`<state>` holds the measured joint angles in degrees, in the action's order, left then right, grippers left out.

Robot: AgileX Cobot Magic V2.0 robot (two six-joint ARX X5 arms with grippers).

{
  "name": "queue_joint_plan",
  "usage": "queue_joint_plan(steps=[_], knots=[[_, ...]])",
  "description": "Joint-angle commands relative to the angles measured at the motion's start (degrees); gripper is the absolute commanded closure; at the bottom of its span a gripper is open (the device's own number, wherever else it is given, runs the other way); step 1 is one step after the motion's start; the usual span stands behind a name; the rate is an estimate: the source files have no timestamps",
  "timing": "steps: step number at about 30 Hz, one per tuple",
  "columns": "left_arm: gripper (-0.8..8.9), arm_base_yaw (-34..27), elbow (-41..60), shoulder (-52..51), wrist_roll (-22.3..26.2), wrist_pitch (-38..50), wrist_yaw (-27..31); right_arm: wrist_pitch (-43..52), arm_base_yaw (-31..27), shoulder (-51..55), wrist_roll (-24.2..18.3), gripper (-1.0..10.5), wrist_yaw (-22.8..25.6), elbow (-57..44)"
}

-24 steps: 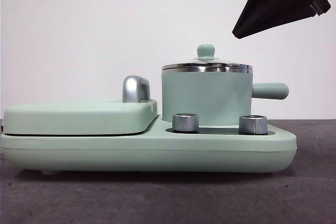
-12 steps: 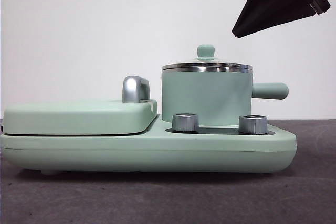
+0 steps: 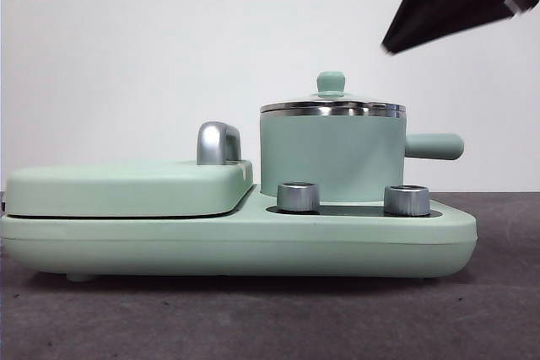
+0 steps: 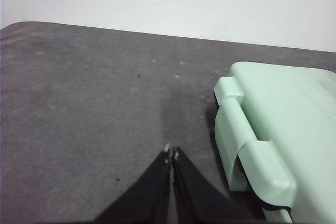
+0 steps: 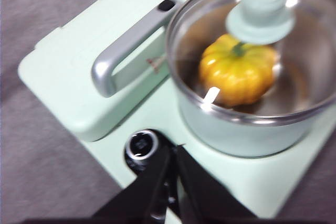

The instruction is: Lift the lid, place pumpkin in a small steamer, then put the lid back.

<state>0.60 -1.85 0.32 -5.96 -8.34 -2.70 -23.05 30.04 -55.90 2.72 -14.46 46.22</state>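
The small steamer (image 3: 332,158) stands on the right half of the mint-green cooker, its stubby handle pointing right. The glass lid (image 3: 332,109) sits on the steamer's rim with its knob upright. Through the lid (image 5: 261,11) in the right wrist view the pumpkin (image 5: 239,72) lies inside the steamer (image 5: 236,132). My right gripper (image 5: 173,153) hovers above the cooker's front, shut and holding nothing; in the front view the right gripper (image 3: 390,46) is the black tip at the upper right, clear of the lid. Off to the cooker's side, my left gripper (image 4: 170,153) is shut and empty over the table.
A flat mint-green griddle cover (image 3: 126,187) with a silver handle (image 3: 218,142) fills the cooker's left half. Two steel dials (image 3: 298,196) (image 3: 407,200) stand in front of the steamer. The cooker's end (image 4: 273,129) lies beside the left gripper. Grey table (image 3: 270,318) surrounds it.
The right gripper has drifted slightly up and to the right, away from the lid, and shows motion blur. Lid, steamer and left arm have not moved.
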Motion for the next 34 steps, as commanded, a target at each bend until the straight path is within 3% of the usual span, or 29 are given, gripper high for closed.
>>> queue_joint_plan(steps=[1,4,11,17,23,27,34], knots=[[8.07,-0.1,1.1,0.0,0.5,0.6,0.2,0.9,-0.8,2.7,-6.7,9.3,2.1,-0.5],[8.07,-0.1,1.1,0.0,0.5,0.6,0.2,4.3,-4.3,7.0,-10.9,9.3,4.3,-5.5],[8.07,-0.1,1.1,0.0,0.5,0.6,0.2,24.2,-17.2,27.6,-7.6,9.3,4.5,-28.4],[8.07,-0.1,1.1,0.0,0.5,0.6,0.2,25.9,-24.6,43.8,-7.4,9.3,7.5,-39.5],[8.07,-0.1,1.1,0.0,0.5,0.6,0.2,26.0,-26.9,50.9,-5.6,9.3,8.6,-45.3],[8.07,-0.1,1.1,0.0,0.5,0.6,0.2,20.9,-26.9,55.4,-5.5,9.3,9.5,-45.5],[8.07,-0.1,1.1,0.0,0.5,0.6,0.2,20.5,-26.9,55.7,-5.7,9.3,10.7,-45.5]])
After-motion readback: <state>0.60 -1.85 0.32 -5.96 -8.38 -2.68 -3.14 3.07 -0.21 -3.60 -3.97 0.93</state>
